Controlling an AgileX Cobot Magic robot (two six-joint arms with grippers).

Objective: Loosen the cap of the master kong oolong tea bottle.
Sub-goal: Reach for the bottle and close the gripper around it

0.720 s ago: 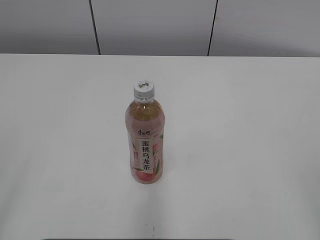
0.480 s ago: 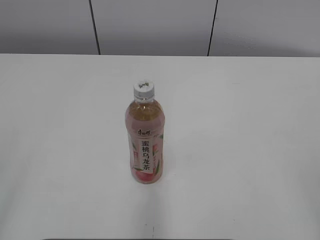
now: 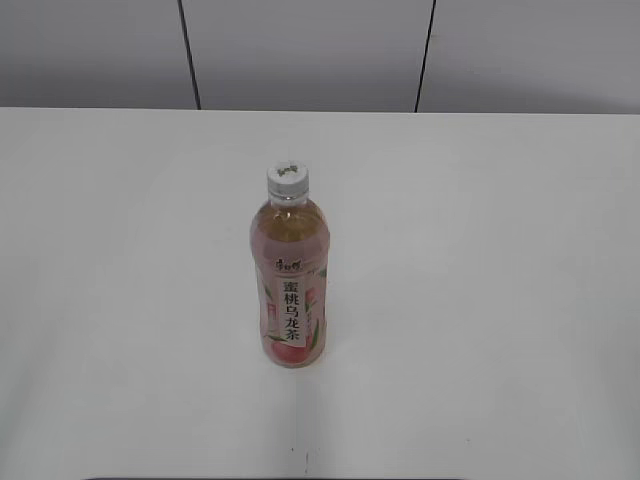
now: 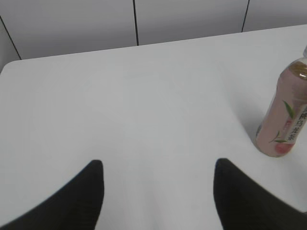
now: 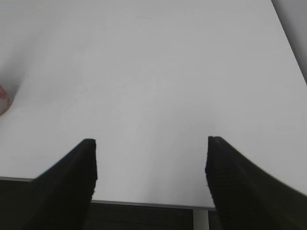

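Note:
The master kong oolong tea bottle (image 3: 290, 285) stands upright in the middle of the white table, pale amber tea inside and a pink-and-white label facing me. Its white cap (image 3: 287, 179) sits on the neck. In the left wrist view the bottle (image 4: 284, 117) shows at the right edge, its cap cut off. My left gripper (image 4: 158, 165) is open over bare table, well left of the bottle. My right gripper (image 5: 149, 143) is open above the table's near edge; only a pink sliver of the bottle (image 5: 3, 100) shows at the far left. Neither arm appears in the exterior view.
The white table (image 3: 480, 300) runs back to a grey panelled wall (image 3: 300, 50) with dark seams. In the right wrist view the table's front edge (image 5: 144, 203) lies just under the fingers, dark floor below it.

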